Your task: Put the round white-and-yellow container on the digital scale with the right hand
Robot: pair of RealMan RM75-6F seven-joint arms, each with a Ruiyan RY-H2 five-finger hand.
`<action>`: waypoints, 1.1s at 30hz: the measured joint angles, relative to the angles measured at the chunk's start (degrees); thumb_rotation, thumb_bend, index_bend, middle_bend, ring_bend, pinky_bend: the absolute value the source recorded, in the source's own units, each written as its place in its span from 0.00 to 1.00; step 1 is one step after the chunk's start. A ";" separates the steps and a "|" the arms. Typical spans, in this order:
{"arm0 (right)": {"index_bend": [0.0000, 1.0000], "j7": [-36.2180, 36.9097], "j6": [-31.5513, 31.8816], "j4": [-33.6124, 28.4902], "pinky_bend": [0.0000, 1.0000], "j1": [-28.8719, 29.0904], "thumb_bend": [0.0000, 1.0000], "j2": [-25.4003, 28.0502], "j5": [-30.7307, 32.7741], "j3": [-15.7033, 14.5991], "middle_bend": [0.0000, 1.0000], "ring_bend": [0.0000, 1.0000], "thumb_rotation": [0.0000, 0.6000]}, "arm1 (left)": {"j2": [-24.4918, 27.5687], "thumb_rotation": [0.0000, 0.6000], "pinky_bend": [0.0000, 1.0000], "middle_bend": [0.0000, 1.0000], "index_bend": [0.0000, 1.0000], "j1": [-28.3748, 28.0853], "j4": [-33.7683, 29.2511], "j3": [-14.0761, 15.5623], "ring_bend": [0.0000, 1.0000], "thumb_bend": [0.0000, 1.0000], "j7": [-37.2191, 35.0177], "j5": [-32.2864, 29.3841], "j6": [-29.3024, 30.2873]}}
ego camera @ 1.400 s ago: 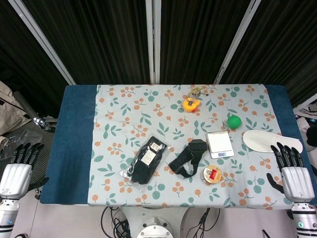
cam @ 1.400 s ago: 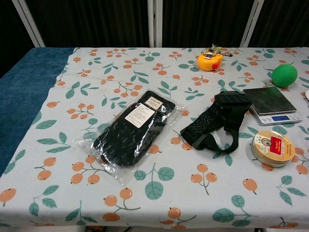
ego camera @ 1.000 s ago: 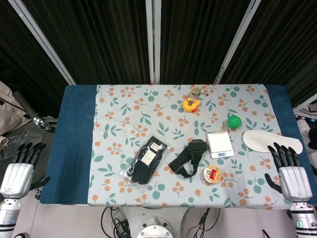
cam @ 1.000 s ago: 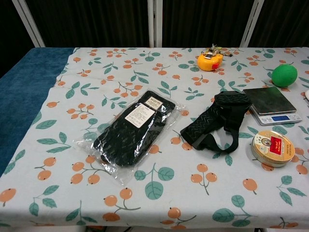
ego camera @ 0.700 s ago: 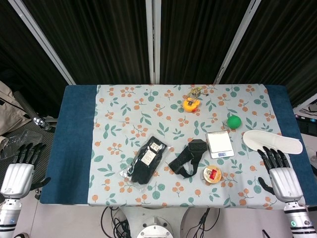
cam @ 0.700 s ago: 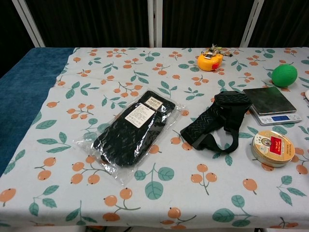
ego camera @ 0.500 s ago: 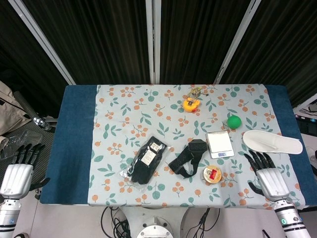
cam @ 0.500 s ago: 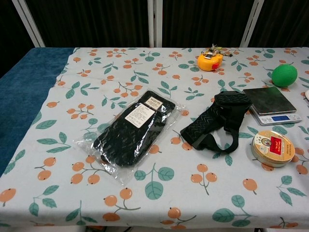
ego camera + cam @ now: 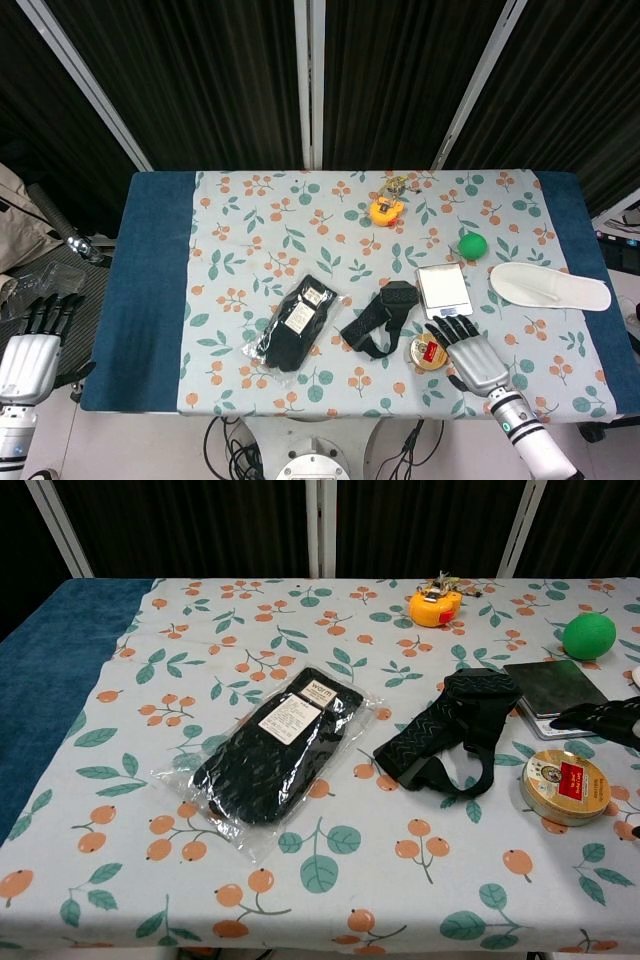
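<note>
Head view: The right hand [image 9: 470, 355] is positioned over the near right part of the floral tablecloth [image 9: 300, 230], fingers spread apart and holding nothing. The round white-and-yellow container [image 9: 428, 351], a flat tin with a red label on its lid, lies immediately to the left of this hand, apparently touching the thumb side. The digital scale [image 9: 443, 290], a rectangular unit with a reflective platform, lies just ahead of the fingertips. The left hand [image 9: 28, 350] is located off the table's left edge, fingers apart and empty.

Chest view: Only dark fingers [image 9: 605, 720] of the right hand enter from the right edge, above the container and over the near edge of the scale. The label text on the container lid is too small to read. Left of the hand lies a black ribbed strap brace [image 9: 450, 730]. Further left is a clear plastic bag of black socks [image 9: 275, 755] bearing a white paper label; a word resembling "warm" is printed at its top.
</note>
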 measured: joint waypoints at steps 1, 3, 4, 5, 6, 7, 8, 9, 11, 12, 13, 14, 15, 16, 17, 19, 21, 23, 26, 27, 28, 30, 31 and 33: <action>0.00 -0.45 -0.30 0.21 0.00 0.35 0.15 -0.61 0.47 0.15 0.02 0.00 1.00 | 0.04 1.00 0.01 0.09 0.10 0.08 0.05 0.04 0.00 0.04 -0.13 -0.07 0.00; 0.00 -0.99 -0.81 0.34 0.00 0.93 0.16 -1.33 1.34 0.39 0.03 0.00 1.00 | 0.14 1.00 0.02 0.08 0.10 0.16 0.06 0.10 0.00 0.04 -0.32 -0.11 -0.01; 0.00 -1.45 -1.22 0.38 0.00 1.51 0.17 -2.05 2.05 0.61 0.04 0.00 1.00 | 0.24 1.00 0.02 0.08 0.11 0.21 0.04 0.13 0.00 0.04 -0.45 -0.11 -0.02; 0.00 -1.66 -1.37 0.40 0.00 1.76 0.18 -2.32 2.23 0.68 0.06 0.00 1.00 | 0.29 1.00 0.02 0.08 0.11 0.25 0.02 0.13 0.00 0.04 -0.51 -0.12 0.00; 0.00 -1.99 -1.60 0.43 0.00 2.09 0.20 -2.65 2.42 0.73 0.08 0.00 1.00 | 0.32 1.00 0.02 0.08 0.11 0.28 0.03 0.14 0.00 0.04 -0.57 -0.11 0.05; 0.00 -2.50 -1.88 0.44 0.01 2.44 0.21 -3.03 2.74 0.72 0.09 0.01 1.00 | 0.34 1.00 0.02 0.08 0.11 0.31 0.05 0.13 0.00 0.04 -0.65 -0.08 0.10; 0.01 -2.91 -2.07 0.46 0.03 2.69 0.22 -3.33 3.03 0.71 0.10 0.02 1.00 | 0.34 1.00 0.02 0.08 0.11 0.34 0.07 0.13 0.00 0.04 -0.73 -0.06 0.13; 0.03 -3.29 -2.29 0.48 0.05 2.94 0.22 -3.61 3.37 0.67 0.11 0.04 1.00 | 0.35 1.00 0.02 0.08 0.11 0.35 0.10 0.14 0.00 0.04 -0.81 -0.06 0.13; 0.08 -4.10 -2.84 0.56 0.11 3.60 0.22 -4.19 4.16 0.52 0.14 0.09 1.00 | 0.37 1.00 0.02 0.08 0.11 0.36 0.20 0.14 0.00 0.04 -0.98 -0.10 0.02; 0.12 -4.35 -3.04 0.59 0.16 3.84 0.22 -4.36 4.46 0.44 0.17 0.13 1.00 | 0.37 1.00 0.02 0.08 0.11 0.35 0.24 0.14 0.00 0.04 -1.07 -0.12 -0.04; 0.14 -4.58 -3.28 0.60 0.19 4.03 0.22 -4.50 4.86 0.34 0.19 0.15 1.00 | 0.37 1.00 0.02 0.08 0.11 0.33 0.32 0.14 0.00 0.04 -1.17 -0.12 -0.10; 0.18 -4.69 -3.46 0.57 0.23 4.17 0.23 -4.58 5.19 0.26 0.22 0.18 1.00 | 0.36 1.00 0.02 0.08 0.11 0.32 0.36 0.13 0.00 0.04 -1.25 -0.09 -0.10; 0.21 -4.82 -3.63 0.55 0.26 4.33 0.23 -4.65 5.56 0.17 0.25 0.20 1.00 | 0.35 1.00 0.02 0.08 0.11 0.31 0.39 0.12 0.00 0.04 -1.33 -0.03 -0.08; 0.25 -5.00 -3.81 0.55 0.30 4.58 0.23 -4.76 6.01 0.02 0.26 0.22 1.00 | 0.33 1.00 0.02 0.08 0.11 0.29 0.46 0.10 0.00 0.04 -1.46 0.12 0.01; 0.27 -5.09 -3.86 0.59 0.33 4.76 0.23 -4.86 6.22 -0.13 0.27 0.24 1.00 | 0.32 1.00 0.03 0.08 0.11 0.29 0.54 0.09 0.00 0.04 -1.57 0.26 0.14; 0.36 -4.87 -3.64 0.65 0.41 4.86 0.24 -4.97 6.18 -0.29 0.30 0.30 1.00 | 0.25 1.00 0.03 0.08 0.11 0.32 0.77 0.05 0.00 0.04 -1.78 0.54 0.51; 0.42 -4.29 -3.18 0.73 0.46 4.84 0.24 -5.02 5.80 -0.36 0.34 0.33 1.00 | 0.16 1.00 0.04 0.08 0.11 0.39 0.95 0.02 0.00 0.04 -2.01 0.68 0.74; 0.45 -3.17 -2.00 0.88 0.48 4.68 0.25 -5.00 4.69 -0.45 0.36 0.35 1.00 | 0.07 1.00 0.04 0.08 0.11 0.46 1.11 0.04 0.00 0.04 -2.16 0.79 0.85; 0.48 -1.64 -0.15 0.94 0.49 4.34 0.26 -4.71 3.11 -0.51 0.36 0.35 1.00 | -0.03 1.00 0.04 0.08 0.11 0.55 1.29 0.13 0.00 0.04 -2.25 0.73 0.78; 0.48 -1.06 0.49 0.90 0.49 4.22 0.26 -4.50 2.62 -0.50 0.36 0.35 1.00 | -0.05 1.00 0.04 0.09 0.11 0.57 1.31 0.15 0.00 0.04 -2.26 0.71 0.75; 0.48 -0.31 1.29 0.76 0.49 4.05 0.26 -4.09 2.07 -0.46 0.36 0.35 1.00 | -0.07 1.00 0.04 0.08 0.11 0.59 1.32 0.15 0.00 0.04 -2.26 0.72 0.76; 0.49 0.85 2.50 0.38 0.49 3.81 0.26 -3.28 1.47 -0.23 0.36 0.35 1.00 | -0.10 1.00 0.04 0.08 0.11 0.62 1.36 0.16 0.00 0.04 -2.29 0.77 0.81; 0.49 1.66 3.37 0.10 0.49 3.67 0.26 -2.67 1.12 0.07 0.36 0.35 1.00 | -0.10 1.00 0.04 0.08 0.11 0.62 1.37 0.17 0.00 0.04 -2.28 0.78 0.79; 0.49 2.80 4.72 -0.13 0.49 3.51 0.27 -1.72 0.78 0.83 0.36 0.35 1.00 | -0.11 1.00 0.04 0.08 0.11 0.60 1.37 0.21 0.00 0.04 -2.25 0.80 0.69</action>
